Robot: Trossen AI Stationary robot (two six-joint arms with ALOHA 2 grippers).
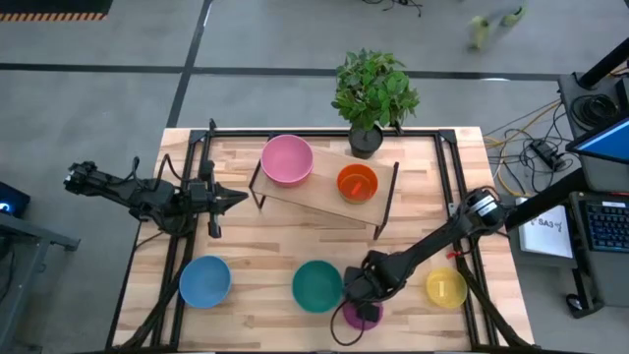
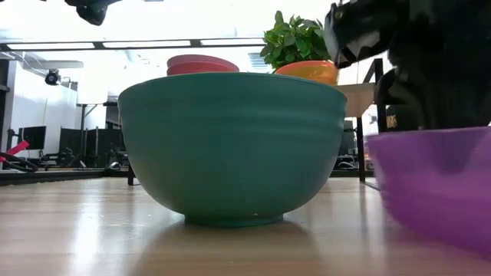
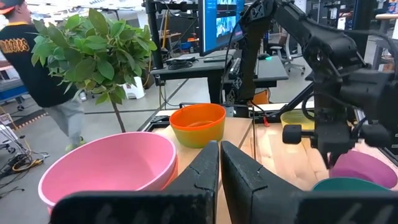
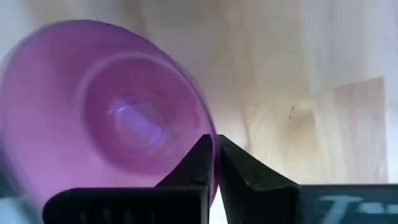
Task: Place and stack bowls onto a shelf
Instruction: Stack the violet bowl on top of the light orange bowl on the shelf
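The right claw [image 4: 216, 163] is down at the near edge of the surface [image 1: 265, 246], fingers pinched tight on the rim of the purple bowl [image 4: 106, 118], which sits just beside the teal bowl [image 1: 317, 286]. A yellow bowl [image 1: 445, 287] lies to its right and a blue bowl [image 1: 204, 281] well off to the left. Further back, the shelf [image 1: 319, 202] carries a pink bowl [image 1: 286, 159] and an orange bowl [image 1: 357, 182], near a potted plant [image 1: 373, 93]. The left claw [image 3: 219, 163] hangs closed and empty at the surface's left side, pointing towards the shelf.
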